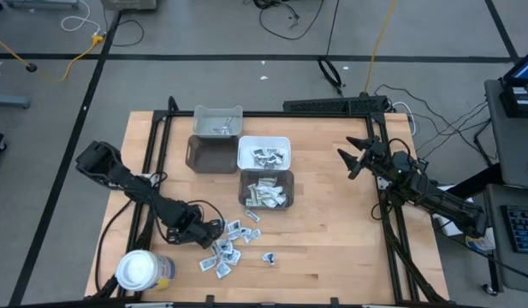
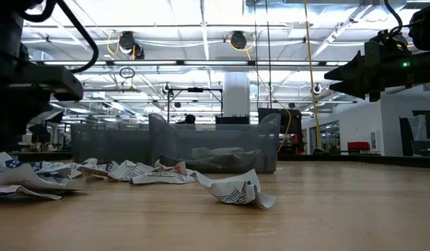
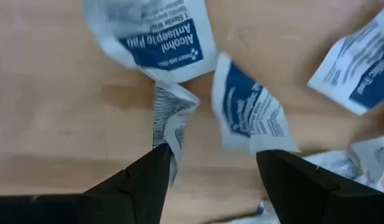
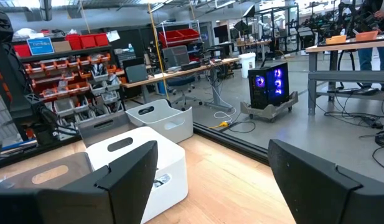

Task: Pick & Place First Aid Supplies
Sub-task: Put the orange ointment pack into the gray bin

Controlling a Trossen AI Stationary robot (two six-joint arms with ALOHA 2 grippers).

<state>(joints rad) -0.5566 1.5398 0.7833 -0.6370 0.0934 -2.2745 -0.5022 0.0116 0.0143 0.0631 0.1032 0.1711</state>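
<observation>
Left wrist view shows the first aid packets (image 3: 251,112) lying on the wooden bench (image 3: 55,124), with the left tool (image 3: 210,158) low over them, its fingers (image 3: 151,177) apart and straddling a crumpled packet, nothing gripped. From above, the loose packets lie scattered at the near left of the bench, just near of the grey bin (image 1: 266,190) holding more. The right tool (image 1: 353,158) hangs open, well off to the right.
</observation>
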